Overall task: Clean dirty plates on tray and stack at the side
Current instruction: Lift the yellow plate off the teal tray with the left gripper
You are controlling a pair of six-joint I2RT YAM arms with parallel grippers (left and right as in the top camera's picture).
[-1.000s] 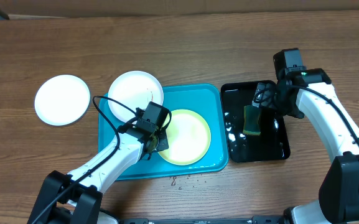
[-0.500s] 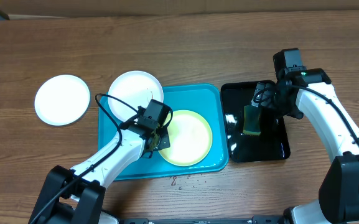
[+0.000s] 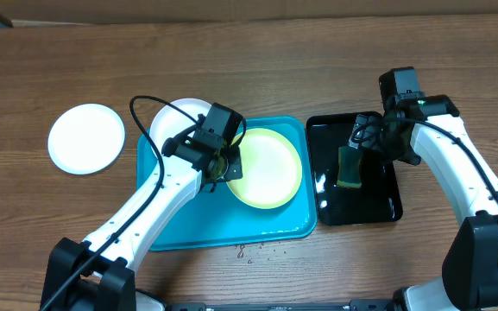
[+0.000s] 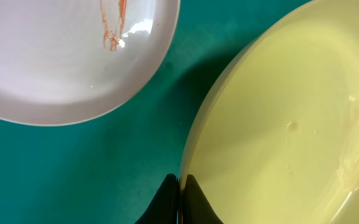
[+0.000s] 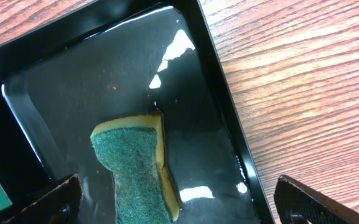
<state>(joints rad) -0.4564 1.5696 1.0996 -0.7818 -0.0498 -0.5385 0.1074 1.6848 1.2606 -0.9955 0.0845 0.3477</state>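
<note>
My left gripper is shut on the left rim of the pale yellow plate, which shows wet streaks. From overhead that plate hangs tilted over the turquoise tray, with the left gripper at its edge. A white plate with a reddish smear lies beside it, overlapping the tray's back left corner. Another white plate rests on the table at the left. My right gripper stands open above the sponge.
A green-and-yellow sponge lies in the wet glossy black tray to the right of the turquoise tray. Bare wooden table lies beyond. A small reddish-brown mark is on the table just in front of the turquoise tray.
My left gripper closed on the yellow plate's rim, then moved it up and toward the back right of the tray. The right arm and sponge stayed still.
</note>
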